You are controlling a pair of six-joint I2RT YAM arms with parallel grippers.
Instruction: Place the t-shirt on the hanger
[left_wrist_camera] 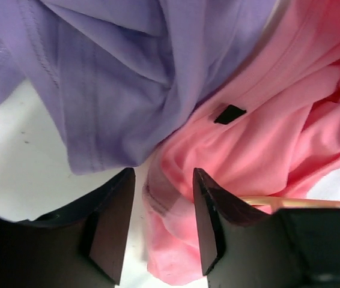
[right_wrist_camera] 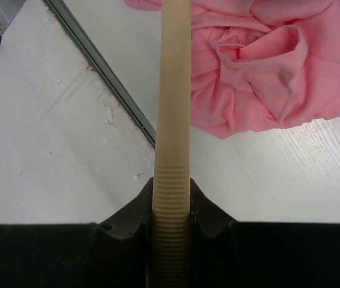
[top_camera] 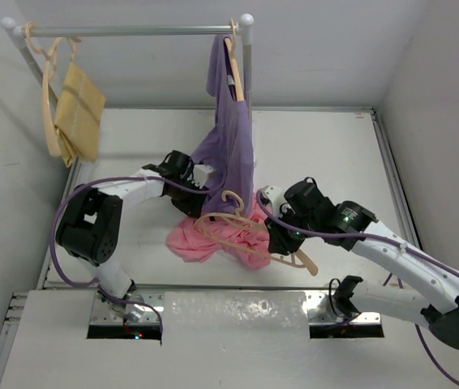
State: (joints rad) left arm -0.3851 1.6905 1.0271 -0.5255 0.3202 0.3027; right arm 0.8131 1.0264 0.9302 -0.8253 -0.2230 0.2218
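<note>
The pink t-shirt (top_camera: 213,239) lies crumpled on the white table in front of the arms; it also shows in the left wrist view (left_wrist_camera: 278,120) and the right wrist view (right_wrist_camera: 266,66). The pale wood hanger (top_camera: 304,259) is held above it, hook toward the rack. My right gripper (top_camera: 282,239) (right_wrist_camera: 171,189) is shut on the ribbed end of one hanger arm (right_wrist_camera: 175,120). My left gripper (top_camera: 201,198) (left_wrist_camera: 163,174) is open, its jaws on either side of an edge of the t-shirt, not closed on it. A sliver of hanger (left_wrist_camera: 290,202) shows beside the right finger.
A purple shirt (top_camera: 229,138) on its own hanger hangs from the rack rail (top_camera: 132,31) down to the table, touching the t-shirt (left_wrist_camera: 128,78). A hanger with yellow cloth (top_camera: 79,113) hangs at the rail's left. A metal edge strip (right_wrist_camera: 98,60) borders the table.
</note>
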